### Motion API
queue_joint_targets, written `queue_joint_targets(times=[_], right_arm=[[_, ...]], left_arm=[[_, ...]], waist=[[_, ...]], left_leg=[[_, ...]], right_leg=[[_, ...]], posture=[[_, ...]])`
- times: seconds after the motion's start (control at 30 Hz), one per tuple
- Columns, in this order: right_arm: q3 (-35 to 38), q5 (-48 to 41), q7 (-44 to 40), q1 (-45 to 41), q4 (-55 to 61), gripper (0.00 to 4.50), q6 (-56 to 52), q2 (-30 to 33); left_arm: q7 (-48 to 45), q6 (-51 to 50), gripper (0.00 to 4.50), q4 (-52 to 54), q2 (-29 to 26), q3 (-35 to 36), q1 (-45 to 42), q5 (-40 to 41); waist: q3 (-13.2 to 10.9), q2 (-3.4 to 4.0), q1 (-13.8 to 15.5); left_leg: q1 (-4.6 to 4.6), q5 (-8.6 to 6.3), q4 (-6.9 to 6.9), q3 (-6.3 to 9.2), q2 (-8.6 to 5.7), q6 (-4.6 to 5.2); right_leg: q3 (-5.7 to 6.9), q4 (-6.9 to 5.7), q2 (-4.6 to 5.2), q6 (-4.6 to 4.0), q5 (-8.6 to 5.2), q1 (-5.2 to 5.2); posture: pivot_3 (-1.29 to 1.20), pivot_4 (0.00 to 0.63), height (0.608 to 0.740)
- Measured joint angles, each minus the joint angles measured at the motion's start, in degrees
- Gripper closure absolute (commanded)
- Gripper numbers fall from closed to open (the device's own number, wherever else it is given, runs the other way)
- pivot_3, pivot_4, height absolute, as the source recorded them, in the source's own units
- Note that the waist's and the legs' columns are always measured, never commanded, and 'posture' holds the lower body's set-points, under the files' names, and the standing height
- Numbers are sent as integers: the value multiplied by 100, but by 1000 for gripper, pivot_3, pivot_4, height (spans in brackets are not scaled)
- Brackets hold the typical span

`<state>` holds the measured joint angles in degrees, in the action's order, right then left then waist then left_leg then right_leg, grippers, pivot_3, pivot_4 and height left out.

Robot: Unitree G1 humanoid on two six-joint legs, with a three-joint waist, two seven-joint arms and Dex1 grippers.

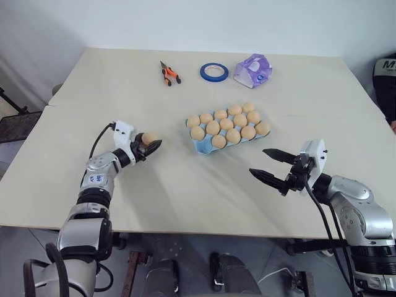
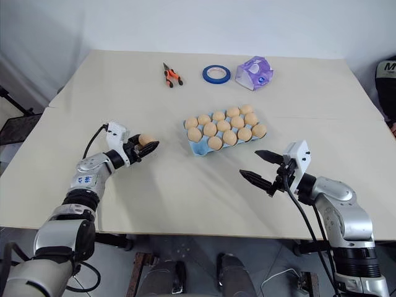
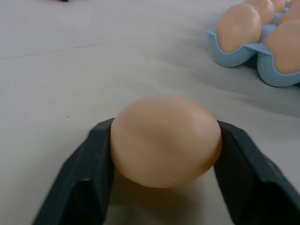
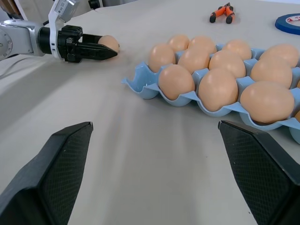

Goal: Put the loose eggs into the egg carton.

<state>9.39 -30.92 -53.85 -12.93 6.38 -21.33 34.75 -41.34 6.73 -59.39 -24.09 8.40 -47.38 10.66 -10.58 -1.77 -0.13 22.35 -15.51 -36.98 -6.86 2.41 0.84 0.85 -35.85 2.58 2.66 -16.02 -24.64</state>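
A tan-orange loose egg [image 1: 149, 138] lies low over the table at the left, and my left gripper [image 1: 154, 143] is shut on it. In the left wrist view a black finger [image 3: 93, 159] presses each side of the egg [image 3: 166, 140]. The light blue egg carton [image 1: 202, 147] stands mid-table to the right of that egg. It holds several eggs, and the cup at its near-left corner [image 4: 140, 86] is bare. My right gripper [image 1: 257, 161] hovers open and empty near the table's front right, pointing toward the carton.
Along the table's far side lie orange-handled pliers [image 1: 169, 74], a blue tape roll [image 1: 214, 72] and a purple-and-white packet [image 1: 253, 70]. A dark object [image 1: 387, 80] stands beyond the right edge. Bare tabletop separates the held egg from the carton.
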Motion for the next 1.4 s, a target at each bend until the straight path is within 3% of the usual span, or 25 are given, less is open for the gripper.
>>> queue_joint_targets(times=[0.47, 0.83, 1.03, 1.4], right_arm=[[2, 2, 133, 50, 12, 0, -3, 0], [11, 2, 352, 336, 171, 0, 4, -25], [59, -3, 468, 521, 328, 0, 7, -27], [58, -2, 463, 438, 333, 0, 14, -41]], left_arm=[[-1121, -253, 2105, 825, 510, -480, -523, -51], [-1558, 36, 2105, 53, 989, -837, -1166, -323], [-1574, 43, 126, -62, 989, -844, -1212, -403], [-1683, 27, 23, 154, 972, -662, -1262, -267]], waist=[[0, 0, -5], [-2, -1, -12], [-3, -2, -3], [-3, -2, -11]], left_leg=[[5, 0, -4, -1, -2, 1], [6, 0, -9, -3, 2, 1], [8, 0, -12, -3, 1, 1], [7, 1, -12, -4, 2, 1]], right_leg=[[-1, -1, -5, 0, 0, -1], [-5, -1, -17, 3, 0, -4], [-5, -1, -16, 4, 1, -3], [-6, -3, -17, 4, 1, -3]], posture=[[0, 150, 740], [0, 150, 740], [0, 150, 740], [0, 150, 740]])
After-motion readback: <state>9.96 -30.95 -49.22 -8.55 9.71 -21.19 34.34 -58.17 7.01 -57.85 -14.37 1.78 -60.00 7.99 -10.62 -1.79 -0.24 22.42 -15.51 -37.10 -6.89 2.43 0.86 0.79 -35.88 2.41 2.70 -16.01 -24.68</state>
